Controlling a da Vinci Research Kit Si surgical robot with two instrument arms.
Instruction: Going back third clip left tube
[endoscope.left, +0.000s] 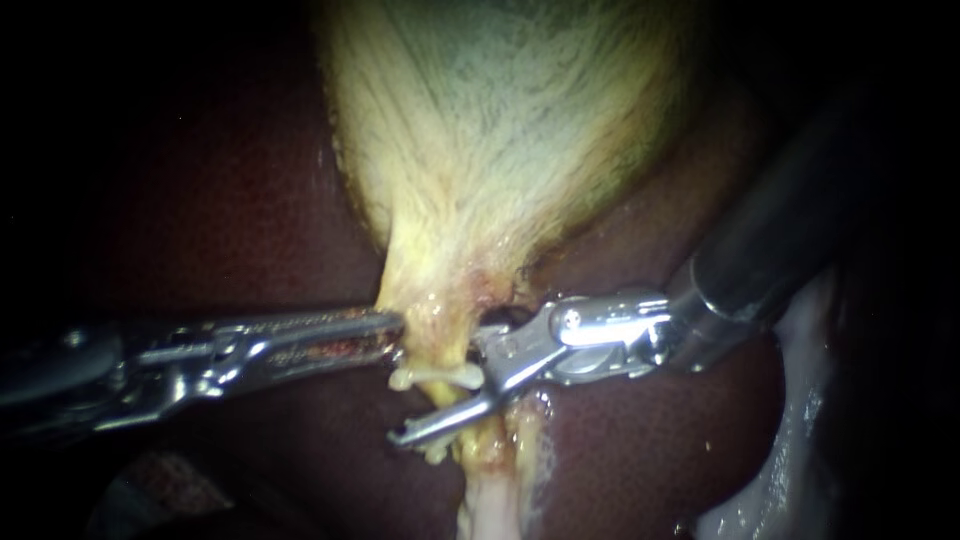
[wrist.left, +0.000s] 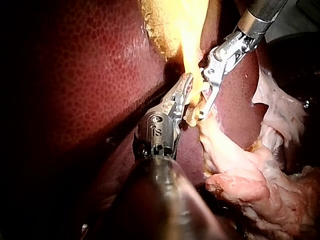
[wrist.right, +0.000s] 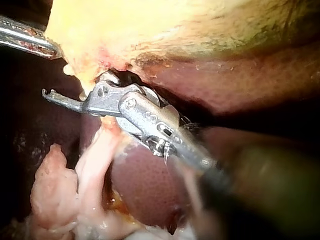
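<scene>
The pale yellow gallbladder narrows to a neck that runs down into a pale tube. My left instrument comes in level from the left, its jaws shut on the gallbladder neck. My right instrument reaches in from the upper right with its jaws open. One long jaw lies across the front of the tube; the other sits behind the tissue. A white clip crosses the tube just above that jaw, and another white clip lies below it. The right wrist view shows the hooked jaw tip free of tissue.
Dark red liver surrounds the gallbladder on both sides. Whitish loose tissue hangs at the right edge. In the left wrist view, a pink fatty lump lies past the tube, beside my left shaft.
</scene>
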